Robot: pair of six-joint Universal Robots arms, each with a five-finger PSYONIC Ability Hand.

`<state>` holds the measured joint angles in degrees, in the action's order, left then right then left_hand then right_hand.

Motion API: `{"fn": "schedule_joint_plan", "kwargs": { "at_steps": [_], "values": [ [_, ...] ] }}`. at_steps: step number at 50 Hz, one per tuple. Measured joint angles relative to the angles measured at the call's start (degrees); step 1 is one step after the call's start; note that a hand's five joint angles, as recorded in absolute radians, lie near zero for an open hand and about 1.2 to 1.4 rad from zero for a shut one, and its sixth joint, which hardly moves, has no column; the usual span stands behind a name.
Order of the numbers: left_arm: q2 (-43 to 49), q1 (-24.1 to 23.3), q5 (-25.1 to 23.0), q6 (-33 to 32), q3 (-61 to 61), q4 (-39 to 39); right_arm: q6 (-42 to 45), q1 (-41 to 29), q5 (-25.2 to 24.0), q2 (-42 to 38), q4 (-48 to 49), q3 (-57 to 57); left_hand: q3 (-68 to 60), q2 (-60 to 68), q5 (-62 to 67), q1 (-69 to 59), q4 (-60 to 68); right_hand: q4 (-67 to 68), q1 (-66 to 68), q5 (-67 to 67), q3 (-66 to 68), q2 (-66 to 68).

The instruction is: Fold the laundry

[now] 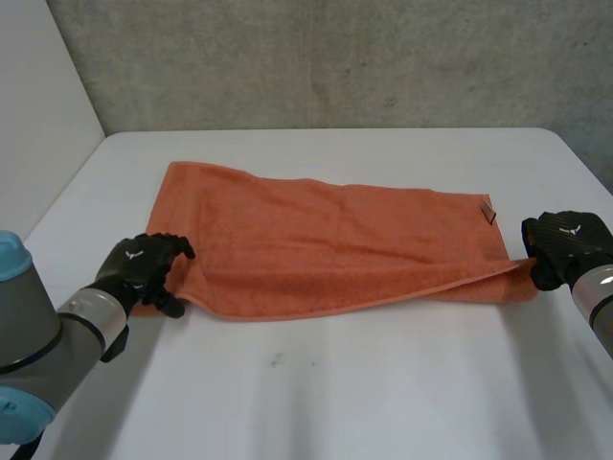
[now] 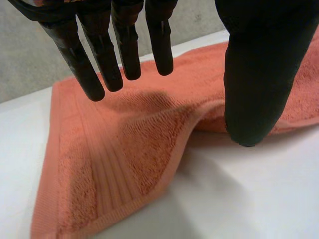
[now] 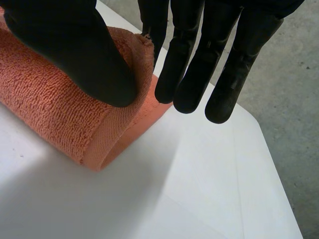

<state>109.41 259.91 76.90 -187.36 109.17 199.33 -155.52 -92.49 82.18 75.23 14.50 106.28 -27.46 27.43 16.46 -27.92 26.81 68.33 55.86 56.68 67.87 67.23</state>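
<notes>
An orange towel (image 1: 326, 240) lies across the white table (image 1: 335, 393), folded in half lengthwise with the doubled edge toward me. My left hand (image 1: 144, 266) hovers at the towel's near left corner. In the left wrist view its fingers (image 2: 99, 64) are straight and spread well away from the thumb, open, and the towel corner (image 2: 114, 164) lies loose beneath them. My right hand (image 1: 565, 244) is at the towel's right end. There its thumb (image 3: 75, 45) presses a hemmed corner of the towel (image 3: 50, 104) against the first finger, pinching it just above the table.
A small dark label (image 1: 488, 211) sits at the towel's far right corner. A grey concrete wall (image 1: 335, 57) stands behind the table, and a white wall (image 1: 38, 105) to the left. The table's right edge (image 3: 271, 164) runs close beside my right hand.
</notes>
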Motion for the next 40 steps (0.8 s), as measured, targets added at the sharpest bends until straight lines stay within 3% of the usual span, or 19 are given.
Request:
{"fn": "schedule_joint_plan", "kwargs": {
  "at_steps": [13,17,19,20,22,23,28,33,40],
  "values": [
    [6.41,-0.12,0.36,-2.24,-3.27,2.86,-0.07,0.77,0.01,0.15,0.01,0.15,-1.02,1.12,2.21,-0.51,1.77,0.00,0.00,0.00,0.00,0.00],
    [8.27,-0.02,0.70,-5.66,-4.60,6.00,-0.41,1.44,0.01,0.68,-0.07,-0.07,-11.94,12.03,12.65,-12.50,12.77,0.00,0.00,0.00,0.00,0.00],
    [8.27,-0.02,0.70,-5.66,-4.60,6.00,-0.41,1.44,0.01,0.68,-0.07,-0.07,-11.94,12.03,12.65,-12.50,12.77,0.00,0.00,0.00,0.00,0.00],
    [8.49,0.05,0.87,-7.04,-4.78,7.50,-0.60,1.58,0.00,1.28,-0.16,-0.20,-24.96,25.10,24.83,-25.85,25.05,0.00,0.00,0.00,0.00,0.00],
    [8.49,0.06,0.92,-7.23,-4.78,7.74,-0.63,1.60,0.00,1.46,-0.18,-0.23,-27.14,27.27,27.77,-28.86,27.97,0.00,0.00,0.00,0.00,0.00],
    [8.36,0.13,1.31,-7.90,-4.68,8.63,-0.67,1.62,0.01,1.72,-0.22,-0.28,-34.06,34.29,34.79,-35.65,34.97,0.00,0.00,0.00,0.00,0.00],
    [6.86,0.39,3.08,-8.81,-3.95,9.45,-0.62,1.57,0.20,4.51,-0.65,-0.77,-40.46,40.80,38.65,-37.11,41.33,-0.30,0.06,0.18,-0.20,-0.03],
    [0.99,0.66,5.40,-10.24,-2.12,8.65,-0.12,1.46,0.31,9.25,-2.56,-2.32,-40.67,41.00,38.65,-37.11,41.38,0.16,0.06,0.25,0.13,0.45],
    [-15.55,1.26,6.29,-15.64,0.62,1.41,1.48,1.50,-0.04,16.42,-12.87,-8.83,-40.73,41.04,38.65,-37.11,41.39,0.16,0.06,0.16,0.13,0.45]
  ]
}}
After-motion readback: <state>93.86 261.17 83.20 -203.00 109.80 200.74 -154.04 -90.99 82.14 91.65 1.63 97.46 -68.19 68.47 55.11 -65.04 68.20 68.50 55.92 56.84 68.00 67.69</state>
